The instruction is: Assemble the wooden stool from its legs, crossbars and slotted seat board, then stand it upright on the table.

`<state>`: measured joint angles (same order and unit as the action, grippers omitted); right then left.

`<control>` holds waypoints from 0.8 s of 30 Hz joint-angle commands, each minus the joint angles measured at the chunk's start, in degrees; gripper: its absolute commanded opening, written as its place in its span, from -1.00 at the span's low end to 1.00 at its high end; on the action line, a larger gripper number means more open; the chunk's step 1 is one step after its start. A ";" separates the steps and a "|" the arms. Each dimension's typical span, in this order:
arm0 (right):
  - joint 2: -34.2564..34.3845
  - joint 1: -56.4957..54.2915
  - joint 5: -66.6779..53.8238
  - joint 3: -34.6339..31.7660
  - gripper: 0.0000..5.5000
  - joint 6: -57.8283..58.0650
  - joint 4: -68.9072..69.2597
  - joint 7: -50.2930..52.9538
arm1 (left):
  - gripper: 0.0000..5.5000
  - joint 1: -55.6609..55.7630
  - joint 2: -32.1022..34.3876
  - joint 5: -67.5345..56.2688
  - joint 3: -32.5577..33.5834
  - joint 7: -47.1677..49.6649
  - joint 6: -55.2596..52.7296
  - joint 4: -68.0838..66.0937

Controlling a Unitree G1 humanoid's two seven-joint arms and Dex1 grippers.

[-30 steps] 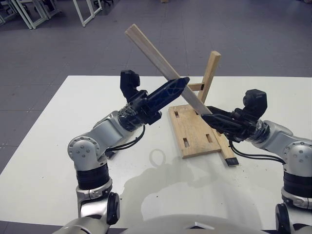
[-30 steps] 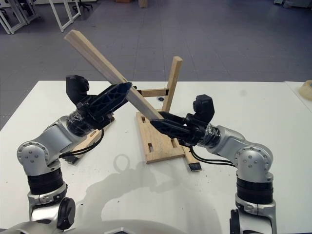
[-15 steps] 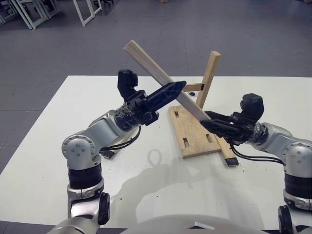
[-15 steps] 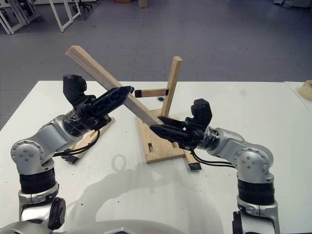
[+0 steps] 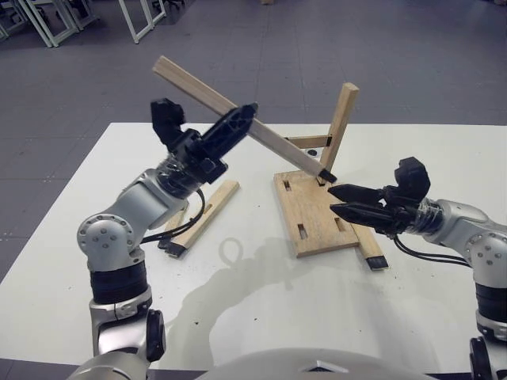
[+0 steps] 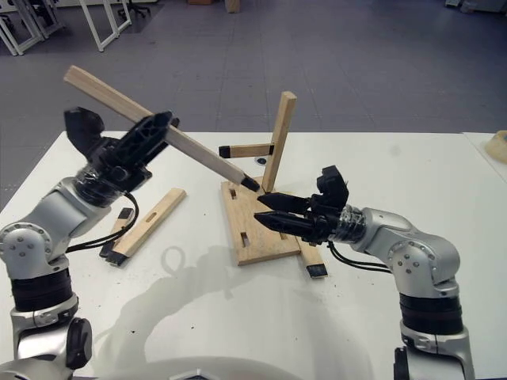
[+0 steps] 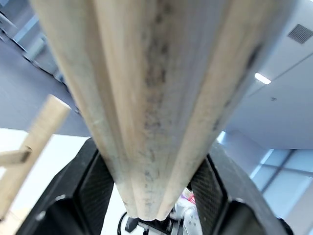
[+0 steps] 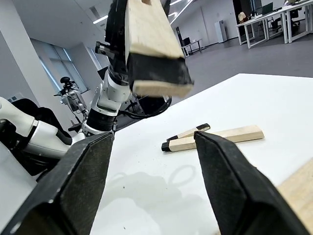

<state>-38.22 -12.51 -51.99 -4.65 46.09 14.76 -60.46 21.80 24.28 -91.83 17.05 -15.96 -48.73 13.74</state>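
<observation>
From the head camera, the slotted seat board (image 5: 313, 214) lies flat on the white tabletop (image 5: 261, 317). An upright leg (image 5: 341, 119) rises tilted from the board's far edge, and a short crossbar (image 5: 309, 142) juts from it towards the robot's left. The left tool (image 5: 242, 116) is clenched on a long leg (image 5: 277, 145), held aloft at a slant. The long leg's dark-capped lower end hangs high above the board. The right tool (image 5: 333, 199) hovers over the board's right half with its jaws parted, gripping nothing. Under it a flat leg (image 5: 371, 249) lies along the board's right edge. A loose leg and a short crossbar rest on the tabletop well to the left of the board.

In the left wrist view, the long leg runs between both black fingers (image 7: 93, 191), which press its sides.

In the right wrist view, the two fingers (image 8: 83, 181) stand wide apart. The long leg's dark end hangs beyond them, and the loose leg and crossbar lie farther off.
</observation>
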 commanded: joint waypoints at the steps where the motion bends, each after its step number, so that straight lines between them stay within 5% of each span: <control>1: -3.07 -2.61 20.83 9.65 0.09 -12.40 -6.71 4.13 | -0.24 1.57 5.27 8.55 3.03 -3.56 3.36 -2.14; 9: -2.18 -7.35 50.83 24.15 0.09 -33.93 -19.36 11.29 | -0.24 -1.52 3.79 19.35 -1.33 -6.97 5.12 -0.09; 17: -3.86 -4.16 51.04 19.12 0.09 -35.06 -18.51 9.62 | -0.24 -3.88 2.30 21.67 -1.13 -8.10 5.04 1.11; 24: -3.11 -4.05 57.17 23.85 0.09 -36.54 -19.20 7.94 | -0.24 -3.73 1.82 23.39 -2.09 -8.68 4.83 0.93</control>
<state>-41.30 -16.35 2.15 16.63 9.38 -3.54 -51.75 17.66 26.08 -69.55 15.52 -23.99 -44.07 14.33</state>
